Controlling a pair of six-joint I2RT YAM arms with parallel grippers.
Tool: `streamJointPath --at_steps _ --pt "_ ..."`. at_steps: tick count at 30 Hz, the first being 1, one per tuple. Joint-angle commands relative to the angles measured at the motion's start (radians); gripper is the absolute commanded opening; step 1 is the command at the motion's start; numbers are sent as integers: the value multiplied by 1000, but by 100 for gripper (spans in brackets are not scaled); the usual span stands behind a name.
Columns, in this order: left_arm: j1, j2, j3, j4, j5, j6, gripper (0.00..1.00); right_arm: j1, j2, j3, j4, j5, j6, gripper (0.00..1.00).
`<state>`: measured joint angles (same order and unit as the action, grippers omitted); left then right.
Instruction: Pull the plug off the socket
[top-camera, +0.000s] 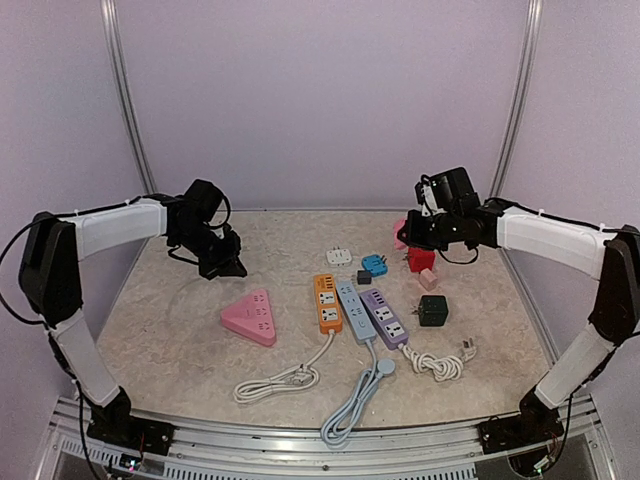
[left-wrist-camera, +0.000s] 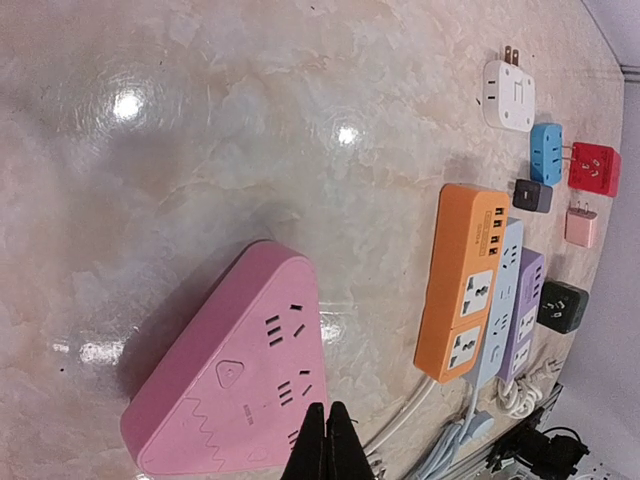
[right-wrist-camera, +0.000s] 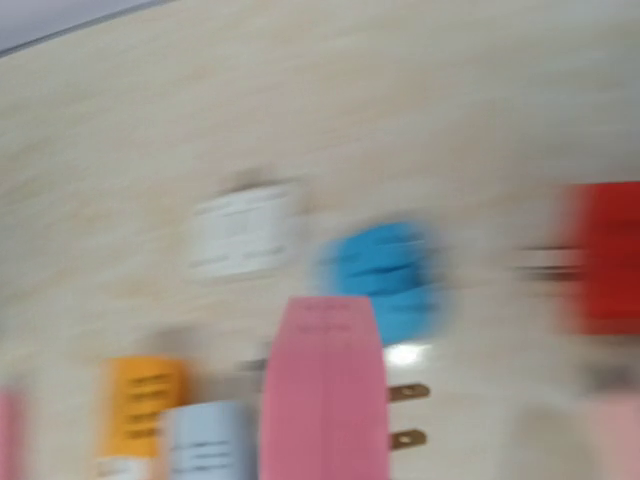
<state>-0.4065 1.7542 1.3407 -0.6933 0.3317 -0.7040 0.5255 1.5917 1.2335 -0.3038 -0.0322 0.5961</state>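
The pink plug (right-wrist-camera: 325, 400) sat at the bottom centre of the blurred right wrist view, its two bare prongs pointing right, just below the blue adapter (right-wrist-camera: 385, 275) and left of the red adapter (right-wrist-camera: 605, 255). It was clamped in the right gripper (top-camera: 403, 238), raised off the table (top-camera: 180, 330) at centre right of the top view. The left gripper (left-wrist-camera: 325, 445) was closed on nothing, over the lower edge of the pink strip (left-wrist-camera: 240, 370).
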Motion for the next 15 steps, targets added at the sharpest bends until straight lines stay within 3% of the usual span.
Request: streamJointPath --at_steps 1,8,15 --pt "-4 -51 7 -46 -11 24 0 -76 -93 -24 -260 286 -85 0" --pt "2 -71 -3 -52 -3 35 0 -167 -127 -79 -347 404 -108 0" --pt "6 -86 -17 -48 0 31 0 -193 -35 -99 -344 460 -122 1"
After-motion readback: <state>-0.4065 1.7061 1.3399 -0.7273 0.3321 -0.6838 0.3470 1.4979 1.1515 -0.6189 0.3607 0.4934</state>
